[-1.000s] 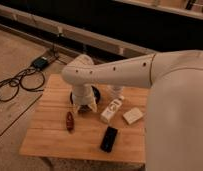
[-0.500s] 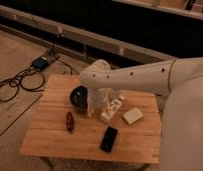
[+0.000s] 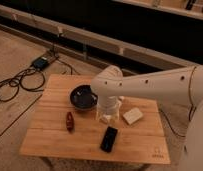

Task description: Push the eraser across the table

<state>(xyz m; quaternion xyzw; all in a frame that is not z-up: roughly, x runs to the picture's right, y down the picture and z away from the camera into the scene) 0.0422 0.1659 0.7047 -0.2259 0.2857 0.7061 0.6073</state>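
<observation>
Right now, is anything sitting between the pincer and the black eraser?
A clear plastic object is. The pincer hangs over the table just beyond the eraser, with the plastic object between them. The white block, bowl and small red item lie off to the sides.

The arm (image 3: 155, 86) is cased in smooth off-white shells. Its long link is a thick tube with a row of small dark dots along the upper side, either screws or holes. Toward the hand the tube ends in a rounded, bulbous joint (image 3: 109, 84). The hand (image 3: 109, 117) is pale too, a small blocky piece directly below that joint, low over the middle of the tabletop (image 3: 50, 136). Away from the hand, the casing swells into a wider curved body shell (image 3: 197, 127).
</observation>
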